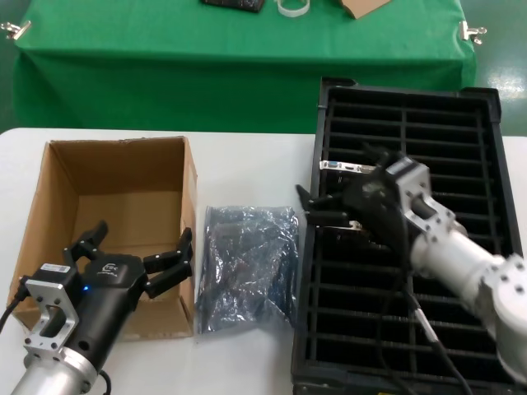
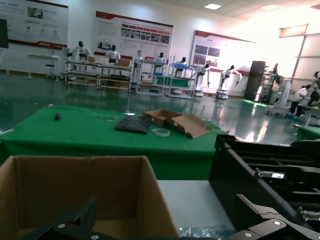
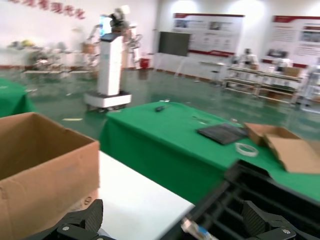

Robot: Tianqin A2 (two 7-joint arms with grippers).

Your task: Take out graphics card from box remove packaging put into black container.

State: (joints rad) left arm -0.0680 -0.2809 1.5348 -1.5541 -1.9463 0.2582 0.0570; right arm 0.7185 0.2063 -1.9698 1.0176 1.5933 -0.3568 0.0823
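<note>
Right gripper [image 1: 329, 210] sits over the left part of the black container [image 1: 494, 107], jaws spread and holding nothing. Just beyond its fingertips a silver bracket with a blue port shows between the ribs: that's the graphics card [image 1: 342, 167], standing on edge in a slot in the left column, toward the far end. So the card looks to be delivered.

Left gripper [image 1: 136, 259] hangs open and empty over the near right corner of the box [image 1: 62, 177], fingers splayed wide. The box is brown corrugated cardboard, flaps up, standing at the left side of the white table [image 1: 247, 160], and nothing is visible inside it.

Between box and container lies the bag [image 1: 247, 267], flat on the table, crinkled and shiny grey-blue, touching the container's left wall.

Handling notes: the card is a stiff, thin board, light but fragile, so I'd say pinch it by the board edges or the metal bracket, never across the components. The bag is limp and slippery film; it would slide under a pinch, so better to nip a raised wrinkle. The container is hard black plastic, thin parallel ribs forming narrow slots in two columns, so a card has to go in square or it will catch.
</note>
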